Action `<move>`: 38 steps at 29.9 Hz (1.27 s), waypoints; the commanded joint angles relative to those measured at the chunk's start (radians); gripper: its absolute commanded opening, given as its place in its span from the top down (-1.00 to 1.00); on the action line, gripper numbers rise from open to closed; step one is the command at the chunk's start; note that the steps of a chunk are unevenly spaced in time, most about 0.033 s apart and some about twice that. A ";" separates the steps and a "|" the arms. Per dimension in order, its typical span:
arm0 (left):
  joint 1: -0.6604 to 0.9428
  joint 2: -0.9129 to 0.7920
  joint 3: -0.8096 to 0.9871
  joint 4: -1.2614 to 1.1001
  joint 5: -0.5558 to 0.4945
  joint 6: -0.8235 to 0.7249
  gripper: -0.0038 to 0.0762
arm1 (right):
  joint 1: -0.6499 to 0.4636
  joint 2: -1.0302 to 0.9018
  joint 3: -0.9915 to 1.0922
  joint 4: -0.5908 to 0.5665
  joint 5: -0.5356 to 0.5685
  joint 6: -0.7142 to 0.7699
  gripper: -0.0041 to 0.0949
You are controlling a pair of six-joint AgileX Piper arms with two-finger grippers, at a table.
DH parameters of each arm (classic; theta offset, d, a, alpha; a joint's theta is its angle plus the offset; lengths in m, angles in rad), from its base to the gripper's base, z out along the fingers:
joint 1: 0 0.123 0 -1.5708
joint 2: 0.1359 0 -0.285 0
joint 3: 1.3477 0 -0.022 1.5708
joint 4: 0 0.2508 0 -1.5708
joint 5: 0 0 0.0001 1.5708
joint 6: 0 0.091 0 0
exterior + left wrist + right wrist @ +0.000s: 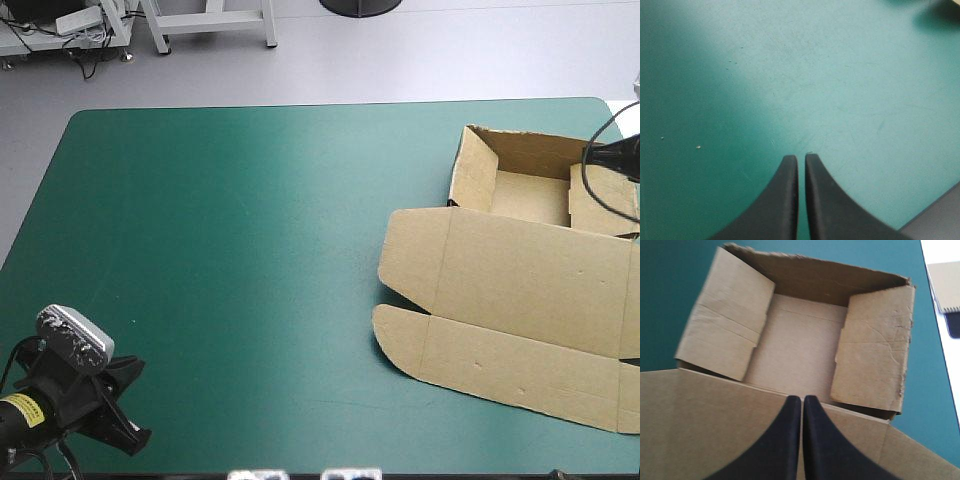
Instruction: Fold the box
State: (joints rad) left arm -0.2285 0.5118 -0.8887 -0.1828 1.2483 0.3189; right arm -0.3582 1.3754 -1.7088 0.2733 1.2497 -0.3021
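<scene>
Poises pinched-together right hand (802,399) above box (797,340), likely to press side flaps (875,347) down; parks left hand (801,157), likewise together, clear.

Brown box (520,290) on teal-green table (250,250)

The tabletop (230,250) lies bare across the left and middle of the high view, so there is free passage all round the left tool (801,161) (fingers pressed together). The box (520,280) blocks the right: raised walls (473,170) upper right, flat lid (520,340) lower right. The right tool (803,401), tips together, hangs above the box.
</scene>
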 commanded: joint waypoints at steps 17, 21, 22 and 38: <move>-0.002 -0.224 0.250 0.050 -0.147 -0.133 0.93 | -0.003 -0.896 0.683 0.087 -0.170 0.040 0.95; -0.002 -0.246 0.277 0.057 -0.150 -0.136 0.93 | -0.003 -1.006 0.853 0.095 -0.216 0.044 0.95; -0.002 -0.252 0.286 0.057 -0.150 -0.142 0.93 | -0.003 -1.024 0.894 0.097 -0.221 0.044 0.95; -0.002 -0.304 0.400 0.062 -0.209 -0.142 0.93 | 0.109 -1.188 1.182 0.006 -0.296 0.008 0.95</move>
State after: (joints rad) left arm -0.2285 0.1956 -0.4671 -0.1129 1.1045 0.1868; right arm -0.2626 0.1740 -0.5331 0.3017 1.0475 -0.2830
